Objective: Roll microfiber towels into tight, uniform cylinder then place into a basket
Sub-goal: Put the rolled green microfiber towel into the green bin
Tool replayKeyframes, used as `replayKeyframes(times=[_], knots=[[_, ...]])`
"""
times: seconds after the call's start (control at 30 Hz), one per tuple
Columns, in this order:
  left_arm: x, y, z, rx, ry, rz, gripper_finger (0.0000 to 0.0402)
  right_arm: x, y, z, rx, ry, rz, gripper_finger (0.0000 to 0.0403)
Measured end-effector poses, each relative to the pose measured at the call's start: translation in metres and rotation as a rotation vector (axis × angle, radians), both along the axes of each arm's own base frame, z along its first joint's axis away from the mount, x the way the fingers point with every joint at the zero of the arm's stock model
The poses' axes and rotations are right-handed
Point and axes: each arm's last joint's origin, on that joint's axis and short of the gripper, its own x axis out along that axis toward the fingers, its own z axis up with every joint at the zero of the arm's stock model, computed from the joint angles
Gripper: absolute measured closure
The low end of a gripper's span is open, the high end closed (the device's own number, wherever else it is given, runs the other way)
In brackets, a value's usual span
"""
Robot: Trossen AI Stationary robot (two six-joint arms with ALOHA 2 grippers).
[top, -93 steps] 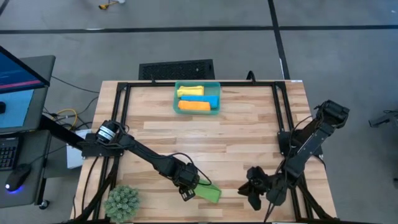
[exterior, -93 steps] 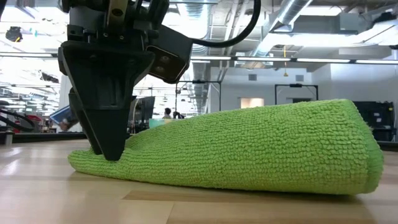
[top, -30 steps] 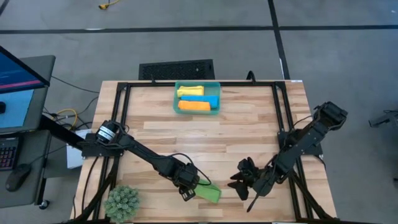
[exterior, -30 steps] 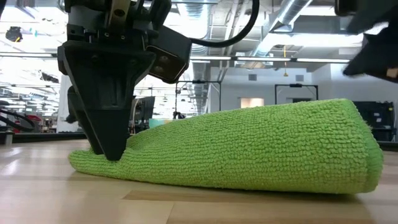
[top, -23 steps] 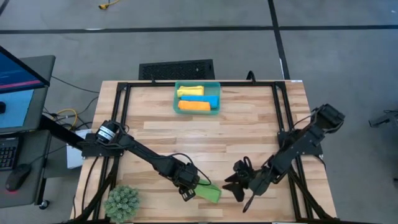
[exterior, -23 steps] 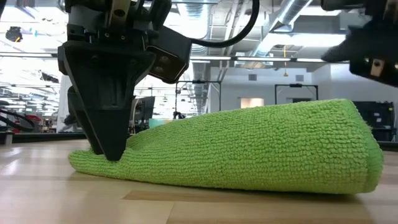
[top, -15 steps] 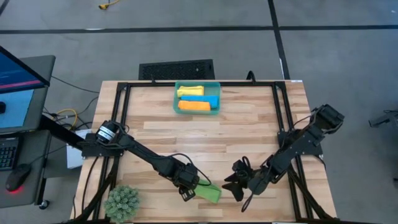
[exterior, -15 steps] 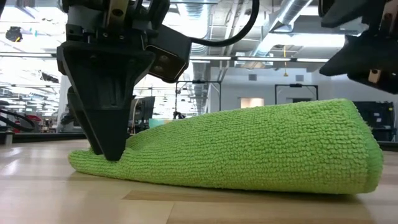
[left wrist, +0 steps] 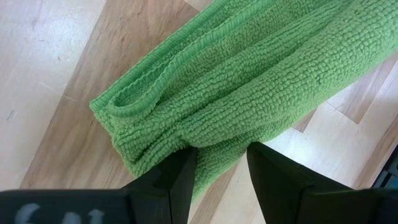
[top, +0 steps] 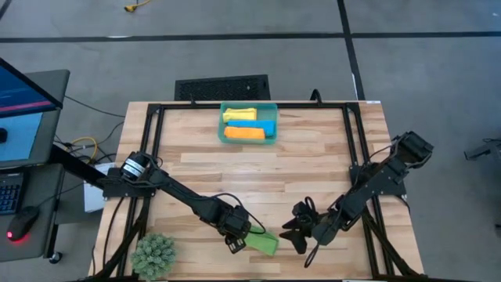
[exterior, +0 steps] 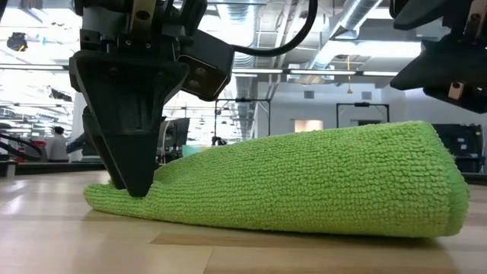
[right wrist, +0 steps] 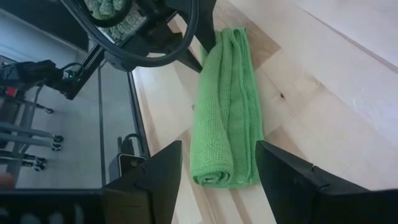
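Note:
The green towel (top: 264, 244) lies as a loose roll near the table's front edge, resting along its length on the wood (exterior: 304, 183). My left gripper (top: 237, 244) stands over the roll's left end, shut on it (left wrist: 221, 168). My right gripper (top: 294, 232) hangs open just right of the roll's other end, above the table and touching nothing (right wrist: 217, 168). The teal basket (top: 221, 125) at the far middle holds a yellow (top: 239, 115), a blue (top: 267, 126) and an orange (top: 244, 134) rolled towel. My left gripper pinches the green towel near its left end (left wrist: 214, 140) between its two fingers, with several layers of the rolled cloth between them. The fingers (exterior: 137, 179) come steeply from above. The towel lies flat on the table, slack, its open end (left wrist: 118, 118) just beyond the fingers.
A small artificial plant (top: 153, 254) stands at the front left corner. A black grate (top: 221, 86) lies on the floor beyond the far edge. Black frame rails (top: 153, 157) run along the table's sides. Bare wood (top: 258, 172) spans the middle between towel and basket.
My right gripper has come a little toward the green towel's right end, still open and above the table, then held still. The towel and my left gripper have stayed where they were.

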Motion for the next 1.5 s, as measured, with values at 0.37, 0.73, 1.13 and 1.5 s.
replayKeyframes(times=[0.37,0.73,1.13,1.5], knots=[[0.0,0.0,0.0,0.003,-0.002,-0.008,0.0258,0.01,-0.006,-0.006,0.038,0.028,0.008,0.0174],[0.0,0.0,0.0,0.011,-0.007,-0.007,0.0258,0.029,0.003,-0.044,0.113,0.055,0.078,0.0137],[0.0,0.0,0.0,0.014,-0.009,-0.008,0.0258,0.047,-0.004,-0.073,0.27,0.115,0.105,0.0136],[0.0,0.0,0.0,0.021,-0.014,-0.02,0.0258,0.063,0.001,-0.079,0.317,0.159,0.146,0.0139]])
